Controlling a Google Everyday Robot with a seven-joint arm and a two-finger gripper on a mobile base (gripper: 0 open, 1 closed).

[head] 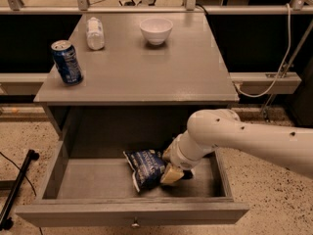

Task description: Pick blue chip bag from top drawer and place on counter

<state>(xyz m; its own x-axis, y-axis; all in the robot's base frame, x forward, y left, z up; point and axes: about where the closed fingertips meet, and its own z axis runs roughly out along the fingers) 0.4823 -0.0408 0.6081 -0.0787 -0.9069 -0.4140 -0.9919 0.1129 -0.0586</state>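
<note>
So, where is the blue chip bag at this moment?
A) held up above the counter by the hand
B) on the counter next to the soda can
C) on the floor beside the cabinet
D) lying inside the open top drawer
D: the blue chip bag lies on the bottom of the open top drawer, with the hand down in the drawer at the bag's right edge.

Cream gripper [171, 173] beside navy chip bag [145, 165]
</note>
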